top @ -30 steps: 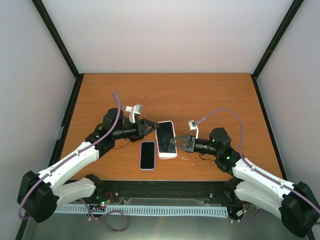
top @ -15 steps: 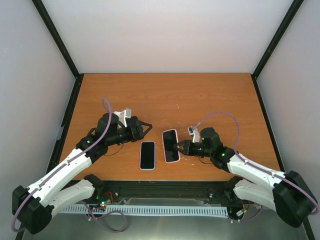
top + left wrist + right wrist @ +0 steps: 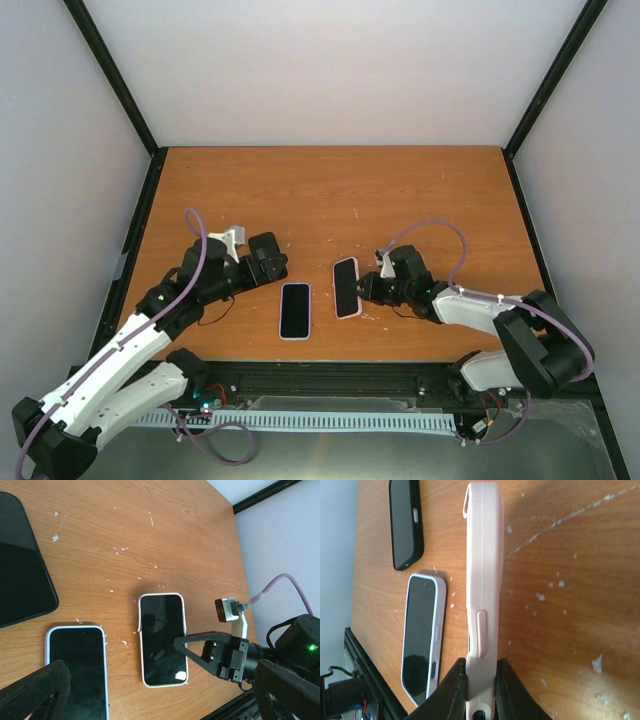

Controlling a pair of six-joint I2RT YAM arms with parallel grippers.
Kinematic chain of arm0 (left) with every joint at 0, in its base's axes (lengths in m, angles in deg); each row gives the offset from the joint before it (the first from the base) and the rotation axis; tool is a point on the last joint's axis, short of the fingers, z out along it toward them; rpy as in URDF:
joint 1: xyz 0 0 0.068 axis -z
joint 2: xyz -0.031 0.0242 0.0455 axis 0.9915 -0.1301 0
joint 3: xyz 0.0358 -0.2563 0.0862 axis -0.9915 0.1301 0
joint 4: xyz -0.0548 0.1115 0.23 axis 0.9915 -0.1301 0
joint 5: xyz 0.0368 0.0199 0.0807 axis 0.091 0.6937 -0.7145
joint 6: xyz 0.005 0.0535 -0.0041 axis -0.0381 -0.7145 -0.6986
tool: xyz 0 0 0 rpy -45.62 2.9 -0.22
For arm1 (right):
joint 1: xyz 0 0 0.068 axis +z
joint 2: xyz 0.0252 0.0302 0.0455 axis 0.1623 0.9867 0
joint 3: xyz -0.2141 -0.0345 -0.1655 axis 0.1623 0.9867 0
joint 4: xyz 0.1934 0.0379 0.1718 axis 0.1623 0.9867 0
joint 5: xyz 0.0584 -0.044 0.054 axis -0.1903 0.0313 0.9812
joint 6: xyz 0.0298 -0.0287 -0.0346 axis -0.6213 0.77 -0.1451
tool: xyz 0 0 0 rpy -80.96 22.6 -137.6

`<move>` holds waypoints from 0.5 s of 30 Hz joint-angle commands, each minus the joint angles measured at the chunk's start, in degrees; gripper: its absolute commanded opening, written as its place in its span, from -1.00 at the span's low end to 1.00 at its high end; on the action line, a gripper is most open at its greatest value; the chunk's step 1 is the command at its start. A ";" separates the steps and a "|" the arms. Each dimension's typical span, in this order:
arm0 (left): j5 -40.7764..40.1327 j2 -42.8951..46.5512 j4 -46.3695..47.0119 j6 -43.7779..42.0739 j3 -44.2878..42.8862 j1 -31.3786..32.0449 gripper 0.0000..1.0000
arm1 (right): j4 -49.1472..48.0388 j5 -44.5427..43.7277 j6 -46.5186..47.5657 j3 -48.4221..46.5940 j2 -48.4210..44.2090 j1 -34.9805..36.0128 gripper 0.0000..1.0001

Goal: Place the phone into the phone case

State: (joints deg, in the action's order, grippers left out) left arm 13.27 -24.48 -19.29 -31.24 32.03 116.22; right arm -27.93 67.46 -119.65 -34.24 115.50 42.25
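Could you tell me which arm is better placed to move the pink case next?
Right: the right fingers are shut on the pink case, while the left fingers are open and apart from it.

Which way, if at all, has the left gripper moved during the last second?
Yes. The left gripper has pulled back left, away from the pink case, measured against the white-edged phone lying unmoved.

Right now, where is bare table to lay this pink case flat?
The far half of the wooden table is bare to its back rim. Crowded: near centre, where the pink phone case in the right end effector, the pale-cased phone, the black phone and the left end effector cluster.
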 commanded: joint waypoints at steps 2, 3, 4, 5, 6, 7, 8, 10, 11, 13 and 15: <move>-2.67 1.61 -2.45 -0.16 0.26 -0.12 0.99 | -4.48 -0.62 1.61 -2.96 2.68 -1.51 -0.60; -2.78 1.80 -2.58 -0.19 0.27 -0.12 0.99 | -3.38 -1.09 2.00 -3.46 3.10 -1.60 -0.55; -2.92 1.92 -2.78 -0.15 0.26 -0.16 0.99 | -1.90 -1.62 2.38 -4.03 3.45 -1.61 -0.49; -3.11 2.11 -2.91 -0.14 0.20 -0.12 0.99 | 0.27 -2.17 2.79 -4.67 3.62 -1.69 -0.37; -3.22 2.29 -3.02 -0.11 0.10 -0.12 0.99 | 2.11 -2.83 3.21 -5.23 3.56 -1.70 -0.26; -3.44 2.40 -3.12 -0.10 0.01 -0.12 0.99 | 4.02 -3.55 3.54 -5.87 3.25 -1.70 -0.12; -3.63 2.56 -3.18 -0.11 -0.05 -0.12 0.99 | 5.74 -4.21 4.00 -6.46 2.84 -1.72 0.02; -4.01 2.75 -3.36 -0.11 -0.41 -0.07 0.99 | 9.34 -5.56 4.81 -7.64 1.55 -1.70 0.26; -4.16 2.81 -3.48 -0.11 -0.59 -0.11 0.99 | 11.25 -6.41 5.31 -8.10 0.66 -1.70 0.35; -4.64 2.86 -3.88 0.05 -1.15 -0.12 0.99 | 14.96 -8.06 6.21 -8.97 -1.79 -1.70 0.52; -5.65 2.78 -4.92 0.62 -1.68 -0.12 0.99 | 18.62 -9.50 7.19 -9.76 -5.21 -1.70 0.68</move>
State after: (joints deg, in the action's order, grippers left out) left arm 9.91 -22.27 -22.28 -31.17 32.53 116.22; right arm -17.30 62.04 -115.41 -41.37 116.20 40.81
